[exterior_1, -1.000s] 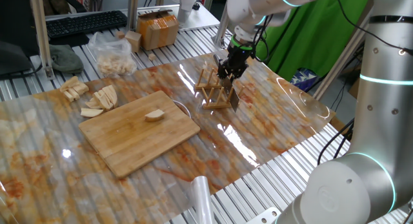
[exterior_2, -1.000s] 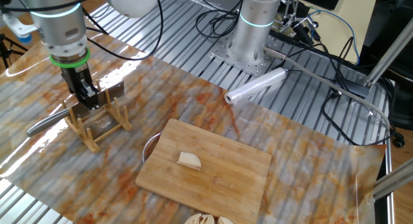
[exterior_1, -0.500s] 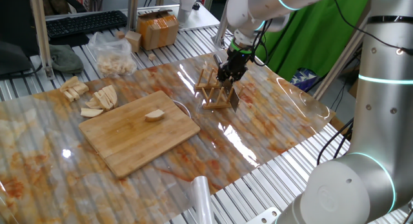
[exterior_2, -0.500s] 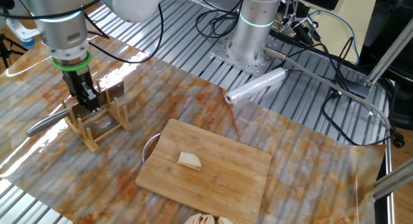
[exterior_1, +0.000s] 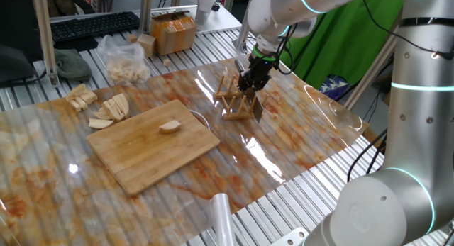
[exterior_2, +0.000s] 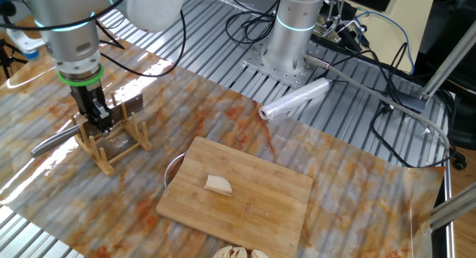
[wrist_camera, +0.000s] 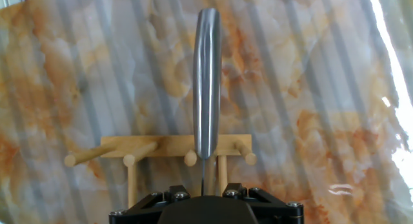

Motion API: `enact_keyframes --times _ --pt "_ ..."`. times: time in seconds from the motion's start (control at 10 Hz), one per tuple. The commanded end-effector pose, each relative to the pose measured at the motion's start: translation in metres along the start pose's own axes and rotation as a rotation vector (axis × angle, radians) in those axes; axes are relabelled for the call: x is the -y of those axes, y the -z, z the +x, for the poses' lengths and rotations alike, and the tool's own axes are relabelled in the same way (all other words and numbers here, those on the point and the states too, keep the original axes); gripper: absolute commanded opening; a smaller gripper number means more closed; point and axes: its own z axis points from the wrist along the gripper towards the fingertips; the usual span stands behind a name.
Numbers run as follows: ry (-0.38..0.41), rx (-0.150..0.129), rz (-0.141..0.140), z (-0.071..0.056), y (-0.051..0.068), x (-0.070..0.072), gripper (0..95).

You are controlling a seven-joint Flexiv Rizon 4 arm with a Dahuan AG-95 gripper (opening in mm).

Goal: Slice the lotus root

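On the wooden cutting board (exterior_1: 152,142), near its middle, lies the single piece of lotus root (exterior_1: 169,127), pale and flat, in the same spot as a second ago. Beyond the board's far corner stands the wooden peg rack (exterior_1: 236,101), holding the knife (wrist_camera: 207,88) on edge between its pegs. In the hand view the steel handle runs straight up the frame from the rack, with the blade hidden below.

Over that rack hangs the gripper (exterior_1: 253,79), pointing down at the knife. Compared with a second ago it sits a touch lower and closer against the rack, though the shift is slight; the arm above it has leaned a little. Its fingers are spread, not yet pinching the knife.

Further out, a heap of cut lotus pieces (exterior_1: 100,106) rests on the marbled table cover (exterior_1: 284,143), and a clear roll of film (exterior_2: 294,100) lies near the arm's base.
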Motion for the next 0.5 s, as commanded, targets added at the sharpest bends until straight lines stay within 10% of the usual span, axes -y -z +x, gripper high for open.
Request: enact_keyframes --times 0.1,0.5 --pt "-0.003 -0.001 0.001 0.0017 -0.0006 0.0002 38.0" --pt "-0.004 -0.001 -0.002 0.0036 -0.0055 0.0012 38.0"
